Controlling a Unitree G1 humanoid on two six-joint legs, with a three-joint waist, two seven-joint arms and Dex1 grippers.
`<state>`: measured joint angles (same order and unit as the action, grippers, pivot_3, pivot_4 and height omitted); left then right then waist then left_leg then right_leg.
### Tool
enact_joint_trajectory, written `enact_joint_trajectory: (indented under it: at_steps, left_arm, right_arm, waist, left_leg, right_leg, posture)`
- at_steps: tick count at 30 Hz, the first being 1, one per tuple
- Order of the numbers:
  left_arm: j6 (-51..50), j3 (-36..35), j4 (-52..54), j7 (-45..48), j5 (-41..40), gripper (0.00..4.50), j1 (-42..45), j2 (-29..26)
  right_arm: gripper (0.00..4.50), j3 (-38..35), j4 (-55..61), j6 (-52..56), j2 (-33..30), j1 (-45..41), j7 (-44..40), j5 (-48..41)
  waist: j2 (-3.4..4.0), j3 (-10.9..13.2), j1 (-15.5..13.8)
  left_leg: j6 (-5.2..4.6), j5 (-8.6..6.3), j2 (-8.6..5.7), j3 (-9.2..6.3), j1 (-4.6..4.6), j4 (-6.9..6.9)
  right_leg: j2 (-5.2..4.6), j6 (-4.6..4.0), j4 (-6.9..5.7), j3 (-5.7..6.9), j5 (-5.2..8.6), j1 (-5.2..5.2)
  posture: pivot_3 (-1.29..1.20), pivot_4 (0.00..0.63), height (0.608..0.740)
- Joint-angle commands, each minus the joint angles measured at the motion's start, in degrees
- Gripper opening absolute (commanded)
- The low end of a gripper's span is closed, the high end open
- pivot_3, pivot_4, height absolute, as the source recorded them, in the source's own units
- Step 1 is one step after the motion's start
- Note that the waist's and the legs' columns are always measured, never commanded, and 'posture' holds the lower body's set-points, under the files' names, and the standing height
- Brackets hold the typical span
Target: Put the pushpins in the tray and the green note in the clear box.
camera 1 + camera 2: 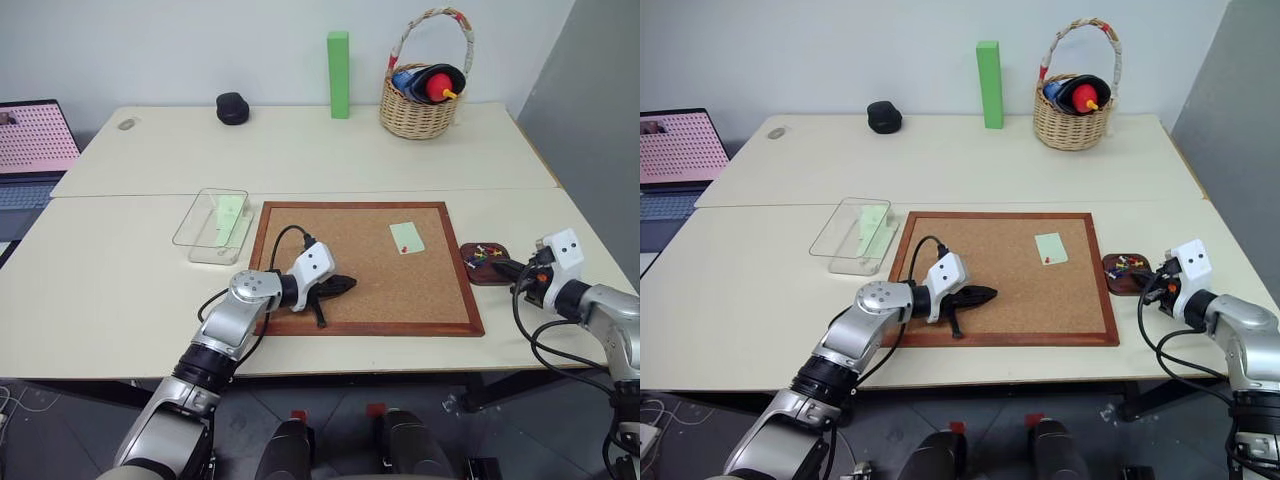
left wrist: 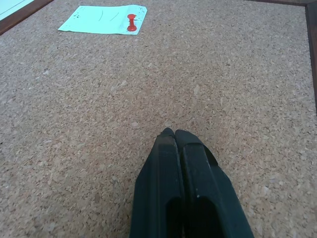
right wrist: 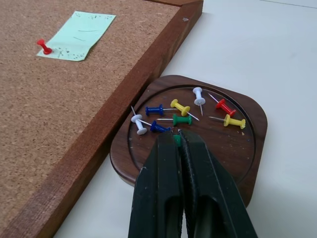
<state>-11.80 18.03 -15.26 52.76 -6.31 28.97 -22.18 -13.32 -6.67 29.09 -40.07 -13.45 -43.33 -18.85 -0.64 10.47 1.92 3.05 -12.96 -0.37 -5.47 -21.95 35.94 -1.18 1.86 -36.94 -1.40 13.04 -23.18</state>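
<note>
We find the right gripper (image 3: 177, 135) poised over the near rim of the tray (image 3: 247, 163), its fingers pressed together and empty; a green pushpin (image 3: 177, 140) lying in the tray shows at the tips. The tray sits on the table (image 1: 150, 290) just beside the corkboard's (image 1: 360, 290) right edge, touching or nearly touching the frame.

Loose pushpins (image 3: 182, 119) lie in the tray — we count nine: two white, two blue, two yellow, two green, one red, each a small plastic head on a thin metal point.

The green note (image 1: 407, 237) lies flat on the upper right of the corkboard, pale mint, with one red pushpin (image 3: 44, 47) standing in its corner. It is well apart from both grippers.

The left gripper (image 2: 173, 135) rests low over the bare cork near the board's front left, fingers fully together and holding nothing.

The clear box (image 1: 200, 235) stands just left of the corkboard — one pale green paper slip (image 1: 230, 215) lies inside it.
</note>
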Motion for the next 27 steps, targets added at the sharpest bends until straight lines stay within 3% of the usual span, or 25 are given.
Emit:
enact_joint_trajectory:
  at_steps: [1,5,12,18,23,27]
  left_arm:
    - [-1.29,2.02,-4.39,-0.39,3.54,0.0,-1.39,-0.42]
    - [-1.28,1.8,-4.26,-0.44,3.5,0.0,-1.72,-0.67]
    - [-1.27,1.68,-4.22,-0.65,3.5,0.0,-2.04,-0.73]
    - [-1.0,1.67,-4.81,-0.54,3.48,0.0,-1.74,-0.66]
    - [-0.92,1.61,-4.99,-0.43,3.4,0.0,-1.38,-0.5]
    - [-1.01,1.54,-4.93,-0.34,3.35,0.0,-1.22,-0.51]
  right_arm:
    - [0.77,0.69,-1.07,-1.99,-0.86,-1.05,0.78,1.96]
    - [1.77,1.35,-2.14,-2.38,-0.7,-2.14,0.98,2.61]
    - [3.09,-0.03,-1.9,-2.68,-0.58,-3.57,0.6,1.27]
    - [3.09,-0.8,3.13,-0.36,0.51,-5.63,-1.28,-3.38]
    - [3.09,5.83,7.49,-1.38,3.78,-7.3,-1.87,-2.36]
    - [3.09,12.2,2.57,-7.06,10.14,-11.74,1.11,2.95]
  waist:
    - [-0.01,0.0,-0.05]
    - [-0.01,0.0,-0.05]
    - [-0.02,0.0,-0.05]
    - [-0.02,0.0,-0.04]
    - [-0.02,0.0,0.0]
    - [-0.05,-0.02,-0.01]
  left_leg:
    - [0.0,0.0,0.0,0.0,0.0,0.0]
    - [0.0,0.0,0.0,0.01,-0.01,0.0]
    - [0.0,0.0,0.0,0.0,-0.01,0.0]
    - [0.0,0.0,0.0,-0.01,-0.01,-0.01]
    - [0.0,0.0,0.01,-0.01,0.0,-0.01]
    - [0.0,0.0,0.01,-0.06,0.0,-0.02]
  right_leg:
    - [0.0,0.0,0.0,0.0,0.0,0.0]
    - [0.0,0.0,0.01,0.0,0.0,0.0]
    - [0.0,0.0,0.01,0.0,0.0,0.0]
    - [0.0,0.0,0.01,0.01,0.0,0.0]
    - [0.0,0.0,0.02,0.01,0.0,0.0]
    - [0.0,0.0,0.02,0.06,0.0,0.0]
  posture:
    - [0.0,0.15,0.74]
    - [0.0,0.15,0.74]
    - [0.0,0.15,0.74]
    - [0.0,0.15,0.74]
    - [0.0,0.15,0.74]
    - [0.0,0.15,0.74]
